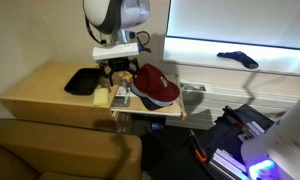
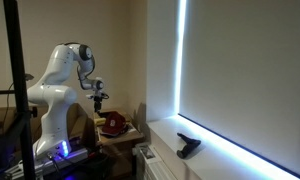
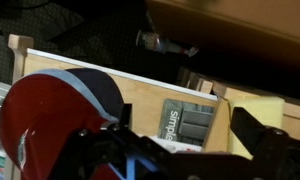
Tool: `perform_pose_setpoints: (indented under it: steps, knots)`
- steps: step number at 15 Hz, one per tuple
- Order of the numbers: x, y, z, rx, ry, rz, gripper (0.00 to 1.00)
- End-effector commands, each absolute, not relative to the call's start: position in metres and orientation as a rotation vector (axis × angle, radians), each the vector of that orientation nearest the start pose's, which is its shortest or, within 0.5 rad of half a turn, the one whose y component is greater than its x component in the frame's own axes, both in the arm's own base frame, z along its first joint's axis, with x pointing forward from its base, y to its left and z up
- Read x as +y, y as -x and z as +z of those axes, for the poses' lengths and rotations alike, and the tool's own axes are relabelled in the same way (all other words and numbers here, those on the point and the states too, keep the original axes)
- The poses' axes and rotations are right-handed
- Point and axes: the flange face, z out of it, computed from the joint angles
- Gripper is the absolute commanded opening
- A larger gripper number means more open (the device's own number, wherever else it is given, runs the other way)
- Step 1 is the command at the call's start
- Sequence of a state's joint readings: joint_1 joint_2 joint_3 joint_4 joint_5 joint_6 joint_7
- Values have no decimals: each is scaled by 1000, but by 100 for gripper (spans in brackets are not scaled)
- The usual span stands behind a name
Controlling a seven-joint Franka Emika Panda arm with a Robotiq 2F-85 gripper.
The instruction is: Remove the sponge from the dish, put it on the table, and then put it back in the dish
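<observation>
Pale yellow sponge (image 1: pixel 100 96) on tan table (image 1: pixel 35 92), apparently outside black dish (image 1: pixel 82 80).

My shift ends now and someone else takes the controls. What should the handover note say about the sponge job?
Gripper: looks open and empty, hovering above the table between the dish and a red cap.
Sponge: lying on the table beside the dish, outside it.
Dish: nothing in it.
Done: sponge out and set down.
Left: grasp the sponge and put it back in the dish.
</observation>
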State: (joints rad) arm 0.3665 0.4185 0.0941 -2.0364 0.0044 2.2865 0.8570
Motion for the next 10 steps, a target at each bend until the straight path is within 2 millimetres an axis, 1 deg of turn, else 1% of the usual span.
perform_pose_setpoints:
  steps: [1,2,4,6,7,9,10]
  knots:
    - [280,-530,161,588,3180,295,100]
    - [283,-534,152,573,3197,248,100]
    - [299,-541,136,567,3204,114,100]
    - [314,-547,126,537,3228,-32,100]
    - [320,-553,124,534,3237,-87,100]
    - [339,-556,130,511,3236,-186,100]
    - [345,-557,135,483,3250,-202,100]
